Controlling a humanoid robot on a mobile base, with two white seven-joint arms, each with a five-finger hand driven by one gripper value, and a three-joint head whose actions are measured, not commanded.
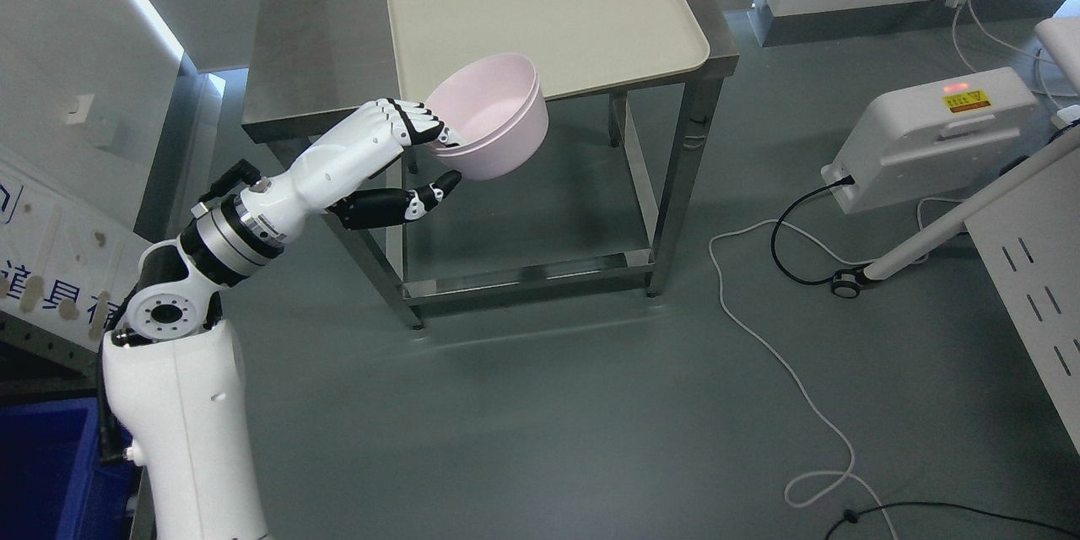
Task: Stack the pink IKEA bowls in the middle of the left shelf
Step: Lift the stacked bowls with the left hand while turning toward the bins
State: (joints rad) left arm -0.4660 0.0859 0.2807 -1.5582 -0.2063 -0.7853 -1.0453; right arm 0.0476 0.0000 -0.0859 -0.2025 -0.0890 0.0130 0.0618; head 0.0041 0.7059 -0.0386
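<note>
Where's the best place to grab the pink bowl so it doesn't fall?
Probably the rim, from the robot's left side. The pink bowl is tilted, its opening facing up and left, so that edge is easy to pinch. The left hand does this: fingers over the rim, thumb beneath. The cream tray sits behind it.

Matt pink plastic bowls [494,122], brushed steel table [337,25]

white floor unit [928,139]: yellow warning label [965,101] with a triangle sign, print too small to read. wall panel [51,270] at left: blue characters, partly cut off.
</note>
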